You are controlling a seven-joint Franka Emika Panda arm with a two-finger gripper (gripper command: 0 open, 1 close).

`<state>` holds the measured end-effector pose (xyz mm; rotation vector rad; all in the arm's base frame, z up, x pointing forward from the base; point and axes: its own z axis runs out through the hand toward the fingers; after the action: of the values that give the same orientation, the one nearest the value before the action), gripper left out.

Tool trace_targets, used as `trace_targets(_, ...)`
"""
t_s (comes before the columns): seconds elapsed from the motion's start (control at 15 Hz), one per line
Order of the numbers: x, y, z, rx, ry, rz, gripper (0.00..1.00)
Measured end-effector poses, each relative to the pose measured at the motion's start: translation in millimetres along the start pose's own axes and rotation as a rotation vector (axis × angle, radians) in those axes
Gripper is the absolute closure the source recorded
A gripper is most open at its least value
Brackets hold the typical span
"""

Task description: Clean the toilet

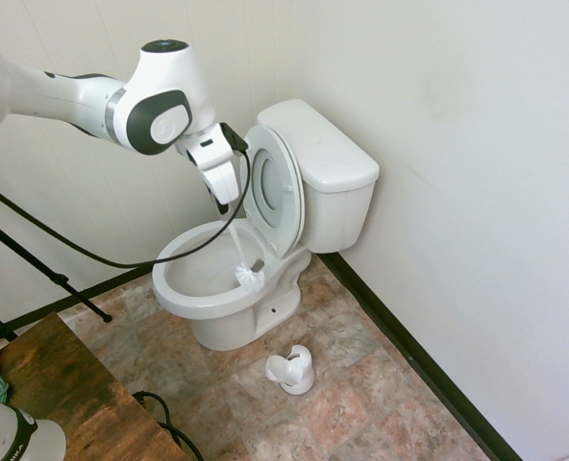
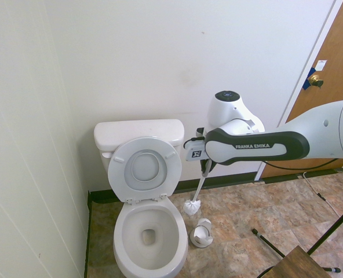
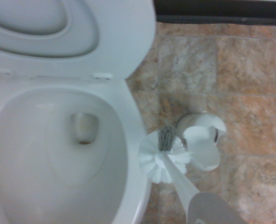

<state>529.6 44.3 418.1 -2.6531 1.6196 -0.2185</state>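
Toilet [image 2: 150, 231]: one; gripper [image 1: 225, 200] clamped on one brush [image 1: 250, 279]; one holder [image 1: 292, 370]

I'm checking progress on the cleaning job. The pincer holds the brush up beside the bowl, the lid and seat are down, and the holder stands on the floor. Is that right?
Not quite: the lid and seat are raised, leaning back against the tank, as the second exterior view shows. The rest holds: the pincer holds the brush up beside the toilet bowl, and the holder stands on the floor.
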Motion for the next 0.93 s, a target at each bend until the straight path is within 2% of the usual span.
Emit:
trace_targets(0.33,-40,-30,11,0.056,-0.058,-0.039,1.00)
trace_targets(0.6,-59,-63,65,0.077,-0.082,-0.056,1.00)
trace_targets(0.93,-65,-109,142,0.074,-0.086,0.015,1.00)
